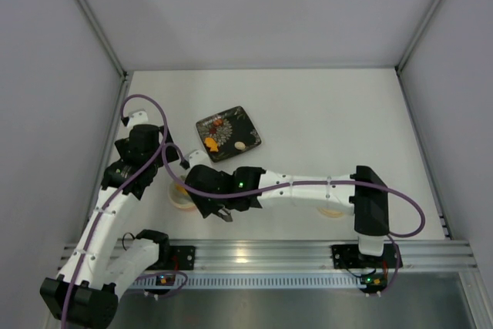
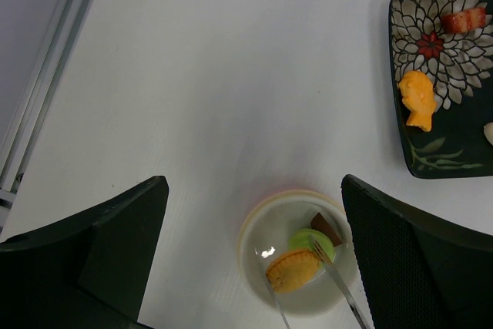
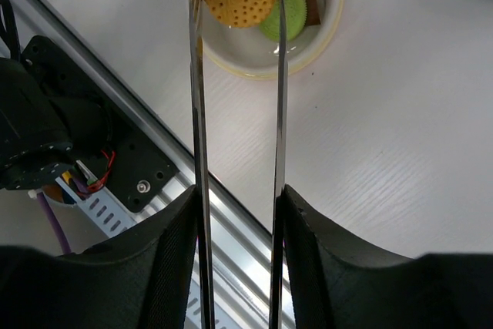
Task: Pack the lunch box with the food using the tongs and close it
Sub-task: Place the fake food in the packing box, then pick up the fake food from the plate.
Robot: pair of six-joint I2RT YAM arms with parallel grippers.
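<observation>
Tongs (image 3: 198, 113) clamped in the right gripper (image 3: 239, 194), tips inside the lunch box (image 3: 269, 67).

Top view: the right arm (image 1: 308, 189) hides much of the lunch box (image 1: 179, 199) at the near left of the table (image 1: 331, 113). The tongs are too thin to make out, and the lid (image 1: 333, 212) is a pale sliver under that arm. The plate (image 1: 228, 133) lies farther back. Left wrist view: the left gripper (image 2: 254, 182) is spread wide and empty above the box, which holds a biscuit (image 2: 293, 269), a green piece (image 2: 314, 243) and a brown piece (image 2: 325, 229). The plate is cut off at the right. Right wrist view: both fingers (image 3: 173, 267) press the tong arms. The biscuit sits between the tips, pinched or loose I cannot tell.
</observation>
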